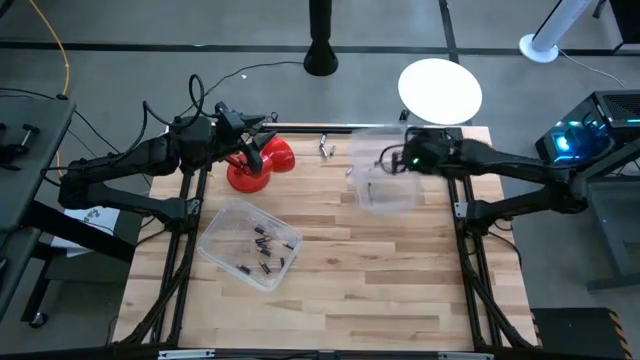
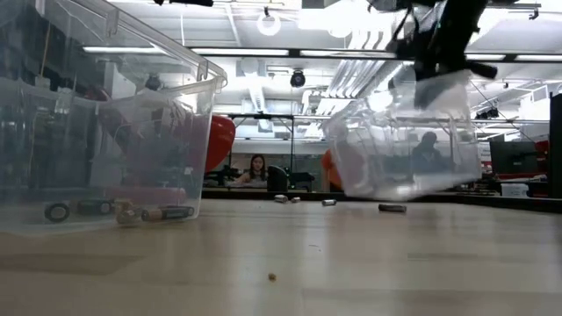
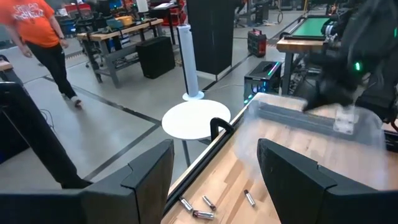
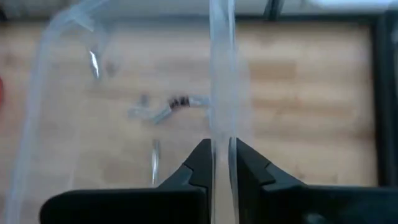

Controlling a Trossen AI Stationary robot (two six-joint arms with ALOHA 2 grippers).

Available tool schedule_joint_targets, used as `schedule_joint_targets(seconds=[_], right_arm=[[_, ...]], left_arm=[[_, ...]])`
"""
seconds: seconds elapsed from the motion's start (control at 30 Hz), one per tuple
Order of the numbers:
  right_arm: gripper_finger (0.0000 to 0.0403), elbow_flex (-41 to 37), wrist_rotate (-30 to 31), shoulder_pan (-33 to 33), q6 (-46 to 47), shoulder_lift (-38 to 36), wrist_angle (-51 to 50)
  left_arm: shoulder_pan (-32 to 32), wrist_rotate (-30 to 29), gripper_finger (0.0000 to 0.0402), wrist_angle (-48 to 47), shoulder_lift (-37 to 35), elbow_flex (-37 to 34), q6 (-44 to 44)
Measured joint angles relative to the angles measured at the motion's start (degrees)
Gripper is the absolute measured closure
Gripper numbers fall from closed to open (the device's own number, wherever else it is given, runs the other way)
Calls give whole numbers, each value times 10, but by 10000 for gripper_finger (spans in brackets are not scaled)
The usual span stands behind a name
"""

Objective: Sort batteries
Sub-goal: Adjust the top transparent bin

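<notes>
Pale striped wood table [image 1: 340,290]. Two clear bins: one [image 1: 250,242] holding dark batteries [image 1: 262,240], one [image 1: 385,185] near the far edge. Red lamp [image 1: 262,163]. White disc [image 1: 440,90] beyond the table. Black arms.

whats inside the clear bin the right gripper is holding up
The right gripper pinches the wall of the raised clear bin. It looks empty in the low view; blur hides whether anything small is left inside.
</notes>
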Motion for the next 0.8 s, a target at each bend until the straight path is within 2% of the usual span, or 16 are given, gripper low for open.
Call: schedule_joint_targets(seconds=[0.13,0.27,0.37,0.5,0.67,0.8], right_arm=[[386,67,63,-14,-28,-29,-80],[386,107,60,-43,-33,-35,-221],[386,99,50,-55,-41,-36,-284],[386,43,21,-57,-38,-40,-275],[386,-32,-20,-56,-30,-65,-174],[386,-73,-34,-56,-10,-80,-161]], left_arm=[[0,0,175,1,0,0,5],[0,0,175,0,0,0,5],[0,0,175,0,0,0,5],[0,0,175,1,0,0,4],[0,0,175,1,0,0,4],[0,-1,175,1,0,0,-1]])
